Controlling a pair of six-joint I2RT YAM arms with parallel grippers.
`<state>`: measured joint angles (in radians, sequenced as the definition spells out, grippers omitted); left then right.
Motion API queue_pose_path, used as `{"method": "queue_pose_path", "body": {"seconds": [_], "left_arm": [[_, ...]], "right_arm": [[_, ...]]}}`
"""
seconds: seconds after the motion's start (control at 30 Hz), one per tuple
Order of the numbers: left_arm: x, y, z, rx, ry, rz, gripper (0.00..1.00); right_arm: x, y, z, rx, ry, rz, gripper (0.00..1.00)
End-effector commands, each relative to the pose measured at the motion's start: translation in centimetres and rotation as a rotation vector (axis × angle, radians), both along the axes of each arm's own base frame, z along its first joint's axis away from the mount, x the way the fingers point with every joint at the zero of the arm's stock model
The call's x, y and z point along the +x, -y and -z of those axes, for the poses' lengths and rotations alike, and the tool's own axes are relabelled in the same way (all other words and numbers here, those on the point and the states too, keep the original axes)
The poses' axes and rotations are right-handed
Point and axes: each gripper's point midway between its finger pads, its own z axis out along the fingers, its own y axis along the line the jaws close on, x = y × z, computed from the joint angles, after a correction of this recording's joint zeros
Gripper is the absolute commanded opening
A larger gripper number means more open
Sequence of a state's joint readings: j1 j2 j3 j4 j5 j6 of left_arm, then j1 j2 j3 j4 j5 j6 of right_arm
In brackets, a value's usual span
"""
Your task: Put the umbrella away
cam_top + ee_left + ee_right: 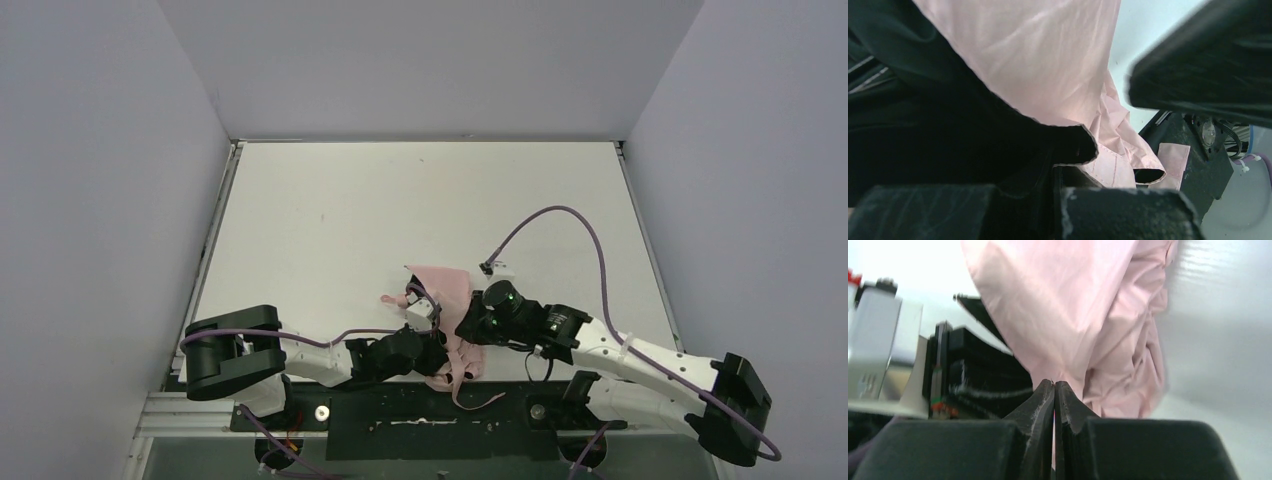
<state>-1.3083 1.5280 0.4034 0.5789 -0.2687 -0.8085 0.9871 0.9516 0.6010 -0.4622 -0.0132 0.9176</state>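
Umbrella (452,295), compact, crumpled pale pink fabric, lies at the near middle of the white table (400,200), between both arms. Right gripper (1054,386) is fully closed, with a fold of the umbrella pinched at its tips. Left gripper (1055,172) is closed too, with cloth against it, but I can't tell if it has hold.

The white table (330,220) bears the crumpled pink umbrella (452,285) near its front edge.

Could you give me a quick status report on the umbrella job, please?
Right gripper shut on the umbrella fabric. Left gripper shut, fabric draped over it, hold unclear. Umbrella bunched between both.
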Motion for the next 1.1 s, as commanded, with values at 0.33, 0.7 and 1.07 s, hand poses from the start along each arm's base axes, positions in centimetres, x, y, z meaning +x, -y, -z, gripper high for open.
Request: {"method": "queue_pose_path", "body": {"seconds": [0.33,0.7,1.07], "left_arm": [[-0.6,0.2,0.4,-0.008,0.003,0.025,0.00],[-3.1,0.8,-2.7,-0.007,0.073,0.115,0.21],[-0.3,-5.7,-9.7,0.014,0.103,-0.100,0.52]], "right_arm": [[3.0,-4.9,1.2,0.243,-0.019,0.027,0.00],[1.2,-1.5,8.1,0.117,-0.104,0.102,0.00],[-0.3,1.0,10.8,0.004,-0.106,0.076,0.00]]}}
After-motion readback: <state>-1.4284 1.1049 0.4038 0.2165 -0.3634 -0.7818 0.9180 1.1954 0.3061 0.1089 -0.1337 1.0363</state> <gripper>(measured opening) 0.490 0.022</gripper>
